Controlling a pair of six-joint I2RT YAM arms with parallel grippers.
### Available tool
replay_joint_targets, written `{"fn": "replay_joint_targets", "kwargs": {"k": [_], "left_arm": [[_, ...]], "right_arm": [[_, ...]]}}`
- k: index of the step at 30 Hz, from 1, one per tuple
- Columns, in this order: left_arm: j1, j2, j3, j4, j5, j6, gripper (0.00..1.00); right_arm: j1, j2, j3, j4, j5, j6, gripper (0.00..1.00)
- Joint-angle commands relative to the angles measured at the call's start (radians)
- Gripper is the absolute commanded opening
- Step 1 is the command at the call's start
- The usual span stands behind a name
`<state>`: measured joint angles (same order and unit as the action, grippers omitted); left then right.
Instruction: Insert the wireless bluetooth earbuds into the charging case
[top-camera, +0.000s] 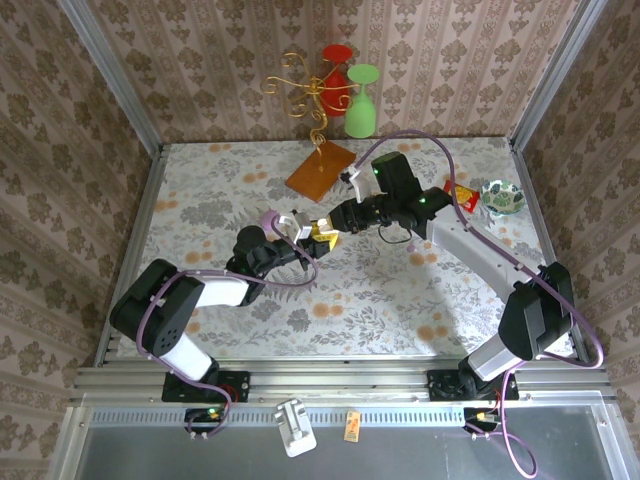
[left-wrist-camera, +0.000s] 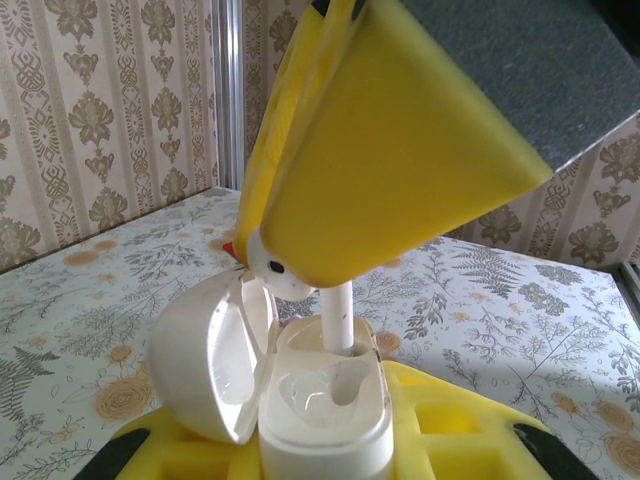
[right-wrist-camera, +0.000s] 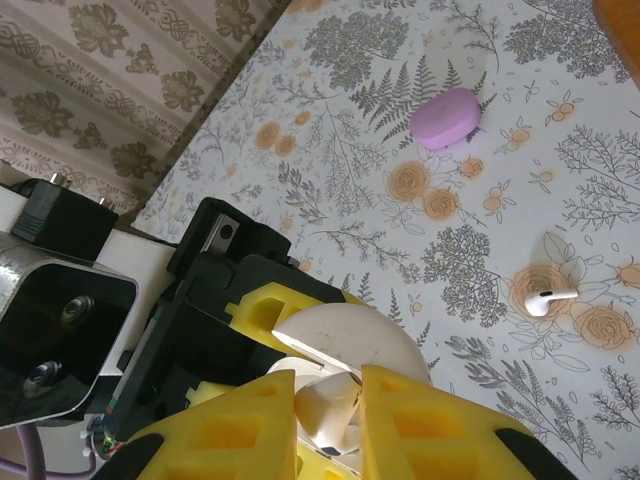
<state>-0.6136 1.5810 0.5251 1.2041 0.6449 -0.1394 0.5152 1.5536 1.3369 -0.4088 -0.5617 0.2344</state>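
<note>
Two grippers meet over the floral table (top-camera: 400, 290). Your left gripper (top-camera: 303, 238) clamps the white charging case (left-wrist-camera: 325, 420) between its pads, lid (left-wrist-camera: 205, 365) swung open to one side, evidently so the sockets sit steady and face up. Directly above it, your right gripper (right-wrist-camera: 328, 415) pinches one earbud (left-wrist-camera: 275, 265), stem pointing down into the case's socket, head not yet seated. A second earbud (right-wrist-camera: 548, 298) lies loose on the table out beside the right gripper. A closed purple case (right-wrist-camera: 447, 117) lies farther ahead, well apart from both hands.

Yellow pads (left-wrist-camera: 400, 170) are covering most of the earbud (left-wrist-camera: 275, 265); the case (left-wrist-camera: 325, 430) is running off the bottom edge.
</note>
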Motion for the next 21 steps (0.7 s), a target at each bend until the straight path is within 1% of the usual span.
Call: {"fn": "replay_joint_targets", "kwargs": {"k": [1,3,8,19,20,21], "left_arm": [[-0.003,-0.048,0.027,0.076,0.006,-0.002,0.00],[-0.003,-0.046,0.026,0.074,0.005,0.003,0.00],[-0.003,-0.042,0.027,0.077,0.006,0.006,0.00],[-0.003,-0.049,0.029,0.078,0.006,0.003,0.00],[-0.003,-0.052,0.030,0.078,-0.027,0.001,0.00],[-0.003,-0.053,0.031,0.078,-0.030,0.000,0.00]], "right_arm": [[-0.001,0.005,-0.041,0.027,-0.024,0.045,0.20],[-0.011,-0.009,-0.065,0.088,-0.070,0.094,0.20],[-0.017,-0.013,-0.106,0.183,-0.124,0.176,0.20],[-0.017,-0.017,-0.151,0.212,-0.098,0.194,0.20],[-0.018,-0.015,-0.157,0.214,-0.092,0.194,0.21],[-0.018,-0.014,-0.160,0.208,-0.079,0.188,0.21]]}}
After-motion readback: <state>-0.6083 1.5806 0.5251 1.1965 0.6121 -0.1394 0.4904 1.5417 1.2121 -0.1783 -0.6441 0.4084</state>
